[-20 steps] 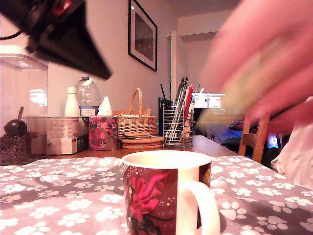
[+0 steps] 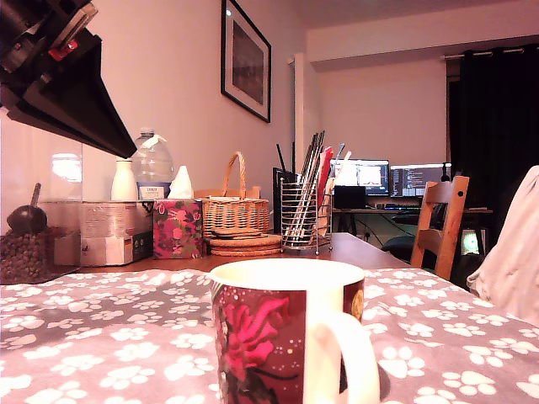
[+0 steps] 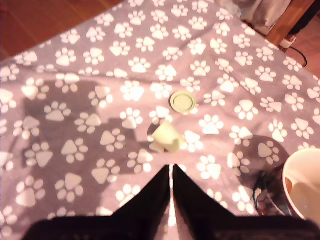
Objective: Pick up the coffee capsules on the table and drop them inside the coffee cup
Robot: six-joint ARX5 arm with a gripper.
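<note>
Wrist view: the hand (image 3: 171,169), its fingers nearly together and holding nothing, hovers over the table (image 3: 75,125). A tipped capsule (image 3: 166,137) lies just past its tips, with an upright capsule (image 3: 181,101) beyond. The coffee cup (image 3: 287,175) stands aside.

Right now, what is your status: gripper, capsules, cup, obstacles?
Gripper shut, empty, over table. Standing capsule and tipped capsule rest apart on it. Coffee cup off to one side; nothing in between.

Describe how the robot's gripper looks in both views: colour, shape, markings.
The gripper is black, with two long triangular fingers tapering to sharp tips. In the exterior view it forms a dark wedge, and its body carries a small red patch.
</note>
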